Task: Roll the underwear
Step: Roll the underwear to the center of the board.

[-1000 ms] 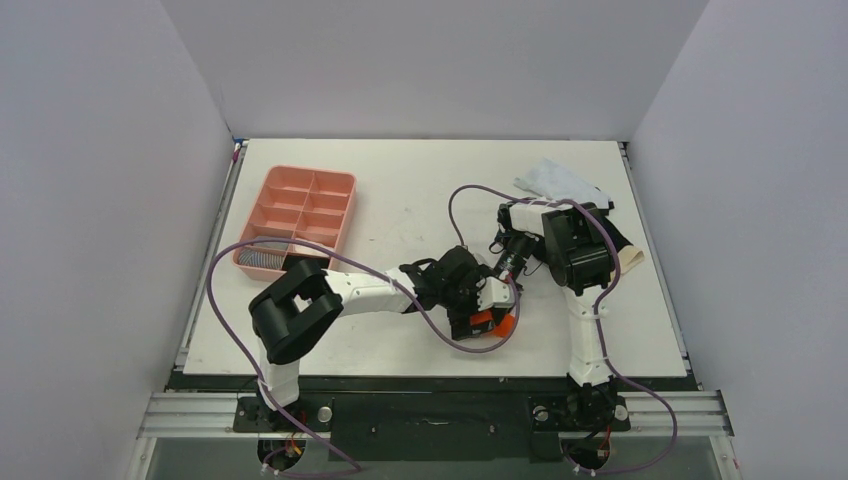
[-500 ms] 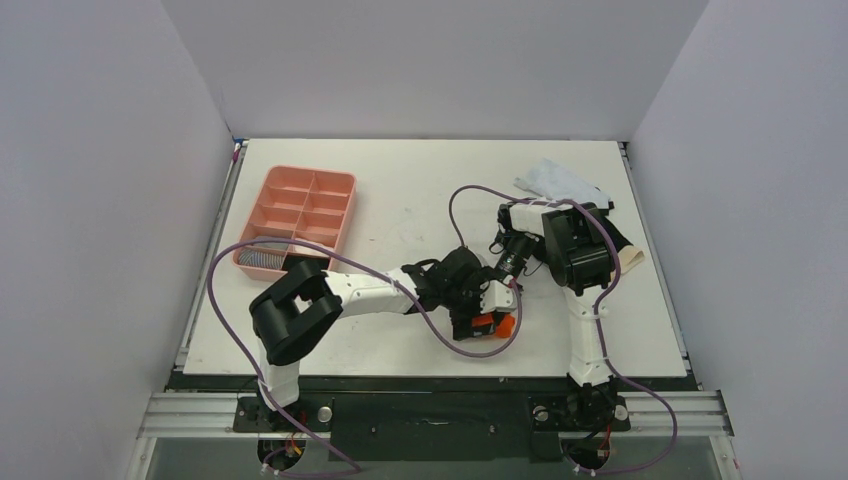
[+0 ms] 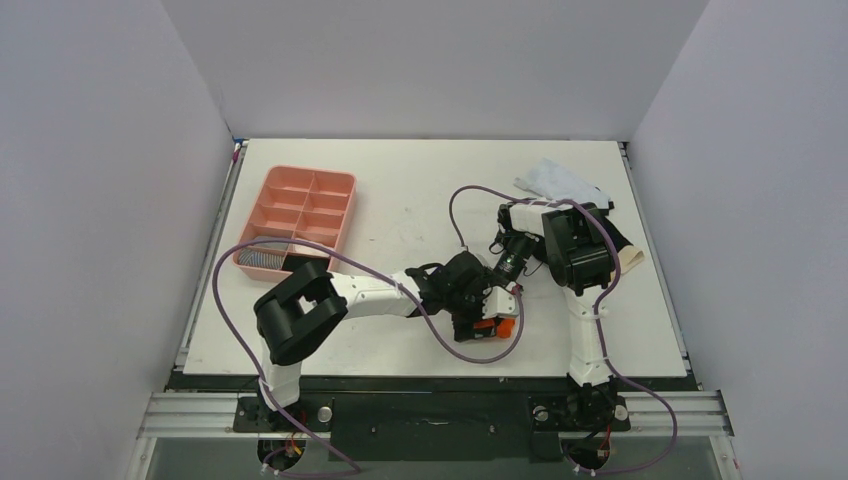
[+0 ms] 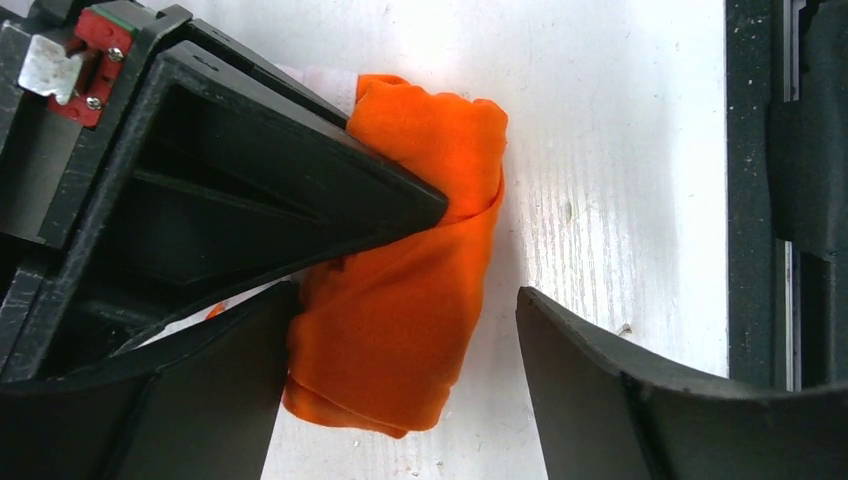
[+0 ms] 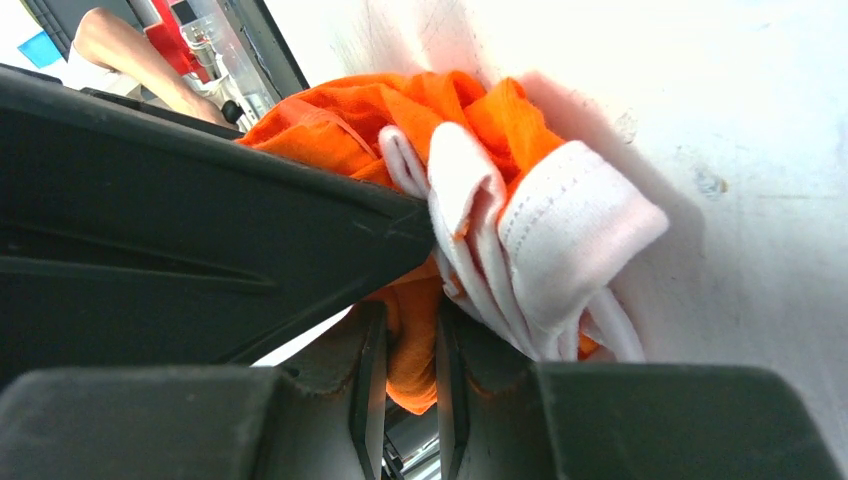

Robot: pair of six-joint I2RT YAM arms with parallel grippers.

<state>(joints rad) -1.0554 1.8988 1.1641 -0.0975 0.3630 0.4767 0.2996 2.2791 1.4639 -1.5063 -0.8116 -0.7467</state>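
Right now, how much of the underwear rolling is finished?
Done: the orange underwear is rolled into a bundle. In hand: the right gripper pinches it, and the left gripper straddles it, jaws open. Left: the black underwear, only partly visible, seems unrolled.

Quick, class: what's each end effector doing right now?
Left end effector: open, straddling the orange underwear.
Right end effector: shut on the orange underwear.
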